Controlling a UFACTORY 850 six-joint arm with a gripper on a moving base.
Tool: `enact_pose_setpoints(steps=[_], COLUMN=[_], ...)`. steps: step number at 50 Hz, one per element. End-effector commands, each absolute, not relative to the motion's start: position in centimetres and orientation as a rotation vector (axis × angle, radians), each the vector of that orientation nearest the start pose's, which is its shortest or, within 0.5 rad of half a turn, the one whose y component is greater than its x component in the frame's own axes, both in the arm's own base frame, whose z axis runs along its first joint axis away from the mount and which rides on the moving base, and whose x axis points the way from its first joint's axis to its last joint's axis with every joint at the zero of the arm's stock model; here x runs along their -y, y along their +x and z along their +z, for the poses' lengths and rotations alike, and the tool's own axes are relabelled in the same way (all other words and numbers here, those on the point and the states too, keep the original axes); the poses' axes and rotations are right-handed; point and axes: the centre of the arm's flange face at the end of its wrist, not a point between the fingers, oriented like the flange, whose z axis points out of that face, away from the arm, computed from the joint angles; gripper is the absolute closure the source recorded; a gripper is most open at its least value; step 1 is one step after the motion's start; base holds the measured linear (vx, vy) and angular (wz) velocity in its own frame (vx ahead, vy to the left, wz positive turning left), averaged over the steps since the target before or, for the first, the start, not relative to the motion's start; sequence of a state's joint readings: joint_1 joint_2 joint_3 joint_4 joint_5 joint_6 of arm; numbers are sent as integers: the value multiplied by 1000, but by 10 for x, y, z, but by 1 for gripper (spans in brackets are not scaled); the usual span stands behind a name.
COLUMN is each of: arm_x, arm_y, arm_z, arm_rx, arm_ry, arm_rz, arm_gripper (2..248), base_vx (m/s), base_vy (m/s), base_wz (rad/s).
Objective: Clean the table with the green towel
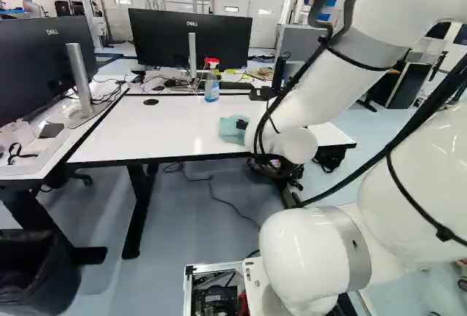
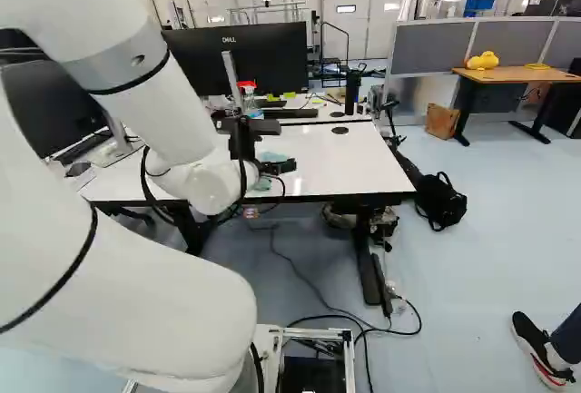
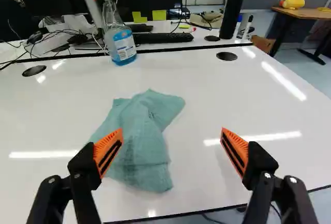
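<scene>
While the towel (image 3: pixel 140 141) lies bunched, spray bottle (image 3: pixel 120 43) beyond, keyboard (image 3: pixel 164 38) near bottle

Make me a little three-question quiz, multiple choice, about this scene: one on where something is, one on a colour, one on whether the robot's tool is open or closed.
1. Where is the green towel?
A) On the floor
B) On the white table
C) Over a monitor

2. What colour is the top of the spray bottle?
A) Red
B) Yellow
C) Black

3. How is the tool?
A) Closed on the towel
B) Closed on the bottle
C) Open, gripping nothing

Answers:
1. B: the towel lies rumpled on the tabletop.
2. A: its spray head is red, above blue liquid.
3. C: its orange pads stand wide apart.
</scene>
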State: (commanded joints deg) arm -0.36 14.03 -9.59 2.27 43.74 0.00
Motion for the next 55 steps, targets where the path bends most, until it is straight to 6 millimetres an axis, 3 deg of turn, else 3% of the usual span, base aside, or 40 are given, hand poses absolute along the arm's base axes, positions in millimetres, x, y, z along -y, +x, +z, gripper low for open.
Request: enact_pose_setpoints(steps=[27,55], arm_x=[1,0], arm_y=[274,270], arm_z=[367,366], arm_rx=[-10,0], arm_ry=[-2568,-2558], arm_rz=[-1813,-1824], arm_gripper=[3,3], base_vx=[0,0], base_vy=[0,0], base_wz=[0,0])
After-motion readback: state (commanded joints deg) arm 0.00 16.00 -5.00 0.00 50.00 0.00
